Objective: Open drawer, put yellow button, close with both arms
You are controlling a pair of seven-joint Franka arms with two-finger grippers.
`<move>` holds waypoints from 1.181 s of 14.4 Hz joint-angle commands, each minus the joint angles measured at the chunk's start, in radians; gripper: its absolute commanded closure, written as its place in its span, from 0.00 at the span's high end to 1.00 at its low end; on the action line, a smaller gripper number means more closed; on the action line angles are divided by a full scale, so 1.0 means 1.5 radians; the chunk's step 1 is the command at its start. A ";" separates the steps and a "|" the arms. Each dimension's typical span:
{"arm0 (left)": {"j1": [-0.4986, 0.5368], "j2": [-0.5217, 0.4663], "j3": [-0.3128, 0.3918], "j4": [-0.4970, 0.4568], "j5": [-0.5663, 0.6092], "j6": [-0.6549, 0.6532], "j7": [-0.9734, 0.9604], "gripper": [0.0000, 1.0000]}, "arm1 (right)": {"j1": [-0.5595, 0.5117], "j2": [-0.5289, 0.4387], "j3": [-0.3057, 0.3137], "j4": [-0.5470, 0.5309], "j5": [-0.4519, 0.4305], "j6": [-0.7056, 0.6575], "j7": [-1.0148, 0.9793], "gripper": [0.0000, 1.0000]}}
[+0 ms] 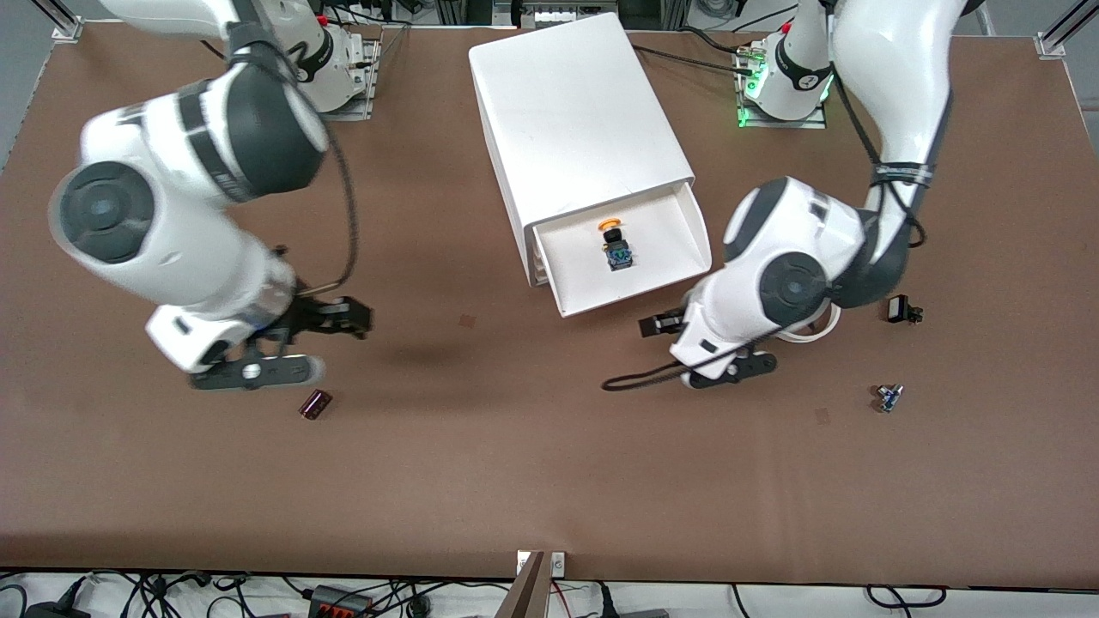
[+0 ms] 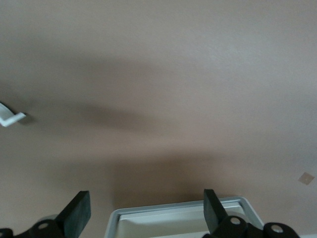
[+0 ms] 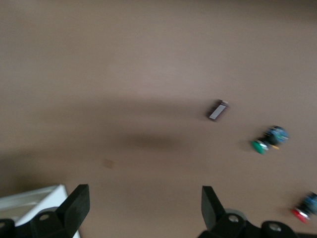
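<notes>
The white cabinet [image 1: 579, 120] stands at the back middle of the table. Its top drawer [image 1: 635, 292] is pulled open. The yellow button [image 1: 613, 244] lies inside it, orange cap toward the cabinet. My left gripper [image 1: 659, 326] is open and empty, high over the table just off the drawer's front corner at the left arm's end. The left wrist view shows its fingers [image 2: 77, 213] spread wide, with the drawer's rim [image 2: 178, 218] between them. My right gripper [image 1: 348, 318] is open and empty, over bare table toward the right arm's end. Its fingers [image 3: 74, 206] are wide apart.
A dark red cylinder [image 1: 315, 404] lies near the right gripper. A small black part [image 1: 901, 309] and a blue-bodied part [image 1: 887, 397] lie toward the left arm's end. The right wrist view shows a green-capped button [image 3: 260, 145], a red-capped button [image 3: 301, 214] and a dark part [image 3: 217, 110].
</notes>
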State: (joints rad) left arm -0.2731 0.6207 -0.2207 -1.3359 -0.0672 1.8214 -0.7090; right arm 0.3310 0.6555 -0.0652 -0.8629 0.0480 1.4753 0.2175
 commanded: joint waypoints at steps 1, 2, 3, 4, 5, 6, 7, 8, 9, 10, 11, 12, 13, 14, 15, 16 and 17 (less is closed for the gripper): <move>-0.027 -0.037 0.003 -0.054 0.019 0.025 -0.063 1.00 | -0.043 -0.029 0.008 -0.021 -0.020 -0.076 -0.035 1.00; -0.038 -0.041 0.002 -0.062 0.019 0.025 -0.078 1.00 | -0.060 -0.032 0.008 -0.021 -0.019 -0.086 -0.049 1.00; -0.043 -0.051 0.002 -0.080 0.019 0.026 -0.080 1.00 | -0.076 -0.038 0.008 -0.021 -0.016 -0.087 -0.060 1.00; -0.044 -0.054 -0.002 -0.089 0.019 0.024 -0.081 1.00 | -0.094 -0.040 0.009 -0.021 -0.014 -0.087 -0.067 1.00; -0.044 -0.064 -0.014 -0.105 0.019 0.024 -0.081 1.00 | -0.103 -0.044 0.009 -0.021 -0.013 -0.088 -0.071 1.00; -0.044 -0.072 -0.025 -0.120 0.019 0.024 -0.081 1.00 | -0.117 -0.052 0.009 -0.024 -0.013 -0.087 -0.072 1.00; -0.044 -0.080 -0.030 -0.132 0.019 0.024 -0.082 1.00 | -0.137 -0.068 0.009 -0.040 -0.012 -0.086 -0.079 1.00; -0.043 -0.087 -0.043 -0.145 0.018 0.024 -0.082 1.00 | -0.153 -0.091 0.009 -0.070 -0.012 -0.079 -0.099 1.00; -0.038 -0.090 -0.065 -0.154 0.014 0.023 -0.083 1.00 | -0.171 -0.117 0.010 -0.107 -0.012 -0.069 -0.131 1.00; -0.035 -0.092 -0.081 -0.160 0.013 0.017 -0.083 1.00 | -0.190 -0.146 0.010 -0.140 -0.012 -0.056 -0.151 1.00; -0.033 -0.096 -0.090 -0.169 0.011 0.016 -0.083 1.00 | -0.203 -0.172 0.010 -0.170 -0.012 -0.041 -0.162 1.00; -0.033 -0.102 -0.095 -0.179 0.011 0.016 -0.083 1.00 | -0.213 -0.200 0.010 -0.202 -0.012 -0.025 -0.168 1.00; -0.033 -0.102 -0.099 -0.184 0.009 0.015 -0.083 1.00 | -0.224 -0.230 0.012 -0.237 -0.014 -0.005 -0.174 1.00; -0.033 -0.102 -0.113 -0.187 0.008 0.015 -0.083 1.00 | -0.230 -0.252 0.014 -0.265 -0.015 0.009 -0.178 1.00; -0.034 -0.102 -0.122 -0.190 0.007 0.013 -0.085 1.00 | -0.232 -0.265 0.014 -0.281 -0.016 0.018 -0.179 1.00; -0.033 -0.102 -0.127 -0.196 0.006 0.011 -0.085 1.00 | -0.236 -0.270 0.015 -0.284 -0.019 0.022 -0.188 1.00; -0.033 -0.102 -0.131 -0.197 0.006 0.008 -0.085 1.00 | -0.236 -0.272 0.015 -0.284 -0.021 0.023 -0.192 1.00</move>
State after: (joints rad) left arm -0.3394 0.5049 -0.3845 -1.5823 -0.0584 1.8392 -0.8232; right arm -0.0108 0.3063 -0.0657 -1.2017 0.0318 1.4681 -0.0478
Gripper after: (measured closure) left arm 0.000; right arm 0.000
